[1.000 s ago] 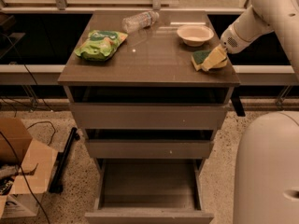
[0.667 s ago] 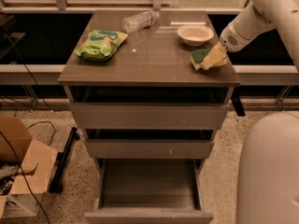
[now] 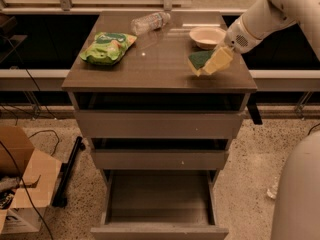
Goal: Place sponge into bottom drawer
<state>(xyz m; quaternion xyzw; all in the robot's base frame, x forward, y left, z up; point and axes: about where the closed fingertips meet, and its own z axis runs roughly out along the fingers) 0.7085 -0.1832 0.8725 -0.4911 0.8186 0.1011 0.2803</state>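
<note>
The end effector sits clamped on the tilted yellow-and-green foam sponge at the brown desk's right front corner, and should lift clear before lowering into the open grey bottom drawer.

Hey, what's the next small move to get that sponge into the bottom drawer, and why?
Probably bring the pincer with the sponge forward past the front edge of the cabinet top: the sponge is tilted at the pincer's tip above it, and the bottom drawer stands open below.

On the cabinet top, a green snack bag left; plastic bottle lying behind; white bowl right.
</note>
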